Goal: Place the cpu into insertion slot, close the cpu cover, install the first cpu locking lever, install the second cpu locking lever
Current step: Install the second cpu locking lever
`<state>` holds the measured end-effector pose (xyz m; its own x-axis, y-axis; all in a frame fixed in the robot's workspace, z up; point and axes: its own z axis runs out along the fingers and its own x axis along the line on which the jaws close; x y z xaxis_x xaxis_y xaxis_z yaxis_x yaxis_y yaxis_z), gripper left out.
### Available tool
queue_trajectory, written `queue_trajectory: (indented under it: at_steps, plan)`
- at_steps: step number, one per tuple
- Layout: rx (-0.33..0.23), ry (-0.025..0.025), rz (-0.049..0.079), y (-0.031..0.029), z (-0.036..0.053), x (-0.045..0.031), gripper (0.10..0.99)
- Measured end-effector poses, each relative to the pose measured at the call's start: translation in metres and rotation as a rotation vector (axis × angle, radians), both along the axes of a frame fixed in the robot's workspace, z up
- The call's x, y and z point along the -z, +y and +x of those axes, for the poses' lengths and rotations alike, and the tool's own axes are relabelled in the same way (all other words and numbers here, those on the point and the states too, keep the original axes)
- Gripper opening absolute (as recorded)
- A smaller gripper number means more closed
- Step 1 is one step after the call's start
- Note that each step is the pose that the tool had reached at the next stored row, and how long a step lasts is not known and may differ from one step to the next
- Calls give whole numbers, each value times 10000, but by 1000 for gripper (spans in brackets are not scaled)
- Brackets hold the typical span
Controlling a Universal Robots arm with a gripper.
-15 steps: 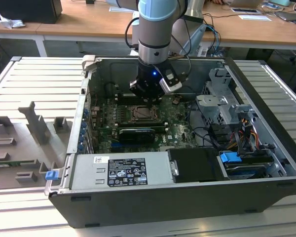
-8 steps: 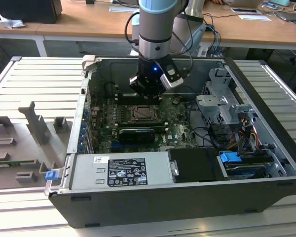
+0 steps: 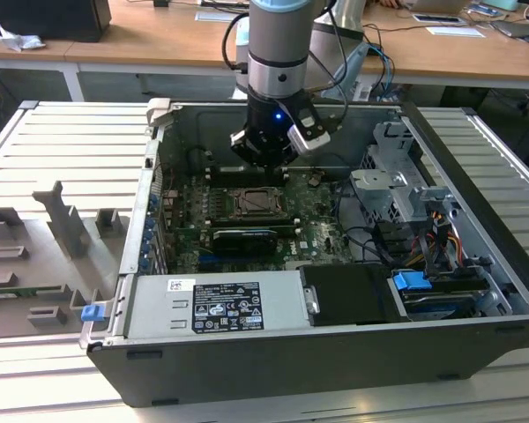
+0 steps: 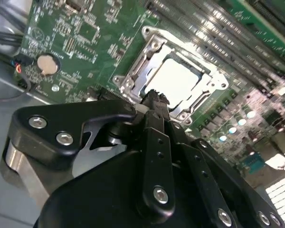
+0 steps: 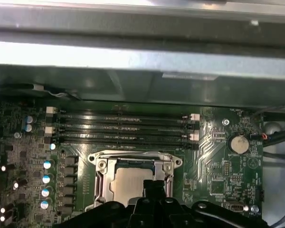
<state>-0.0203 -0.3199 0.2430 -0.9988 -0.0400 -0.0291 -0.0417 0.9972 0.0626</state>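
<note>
Computer case [image 3: 476, 291]: lies open for top access. Circuit board [image 4: 90, 33]: flat on case floor. Cover [image 4: 147, 61]: down, framing the chip, at twelve o'clock of the fingertips in the second wrist view. Chip [image 4: 178, 78]: seated in its socket. Gripper [image 4: 154, 97]: poised above the socket edge, fingers pinched together, nothing visibly held. Levers: hard to distinguish.

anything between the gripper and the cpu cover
Nothing visible: the black gripper hangs just over the square silvery metal cpu cover, which lies flat round the dull grey cpu in the socket.
</note>
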Motion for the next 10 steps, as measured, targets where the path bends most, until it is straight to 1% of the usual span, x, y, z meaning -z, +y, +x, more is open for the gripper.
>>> queue_trajectory:
  at_steps: [4,5,7,9,10]
  plan:
    - [2,3,1,-151,-4,1,106]
    - [1,22,0,-197,-4,1,106]
    - [0,67,13,-252,-3,3,106]
    - [1,90,65,-349,-4,9,106]
    - [1,100,73,-372,-4,11,106]
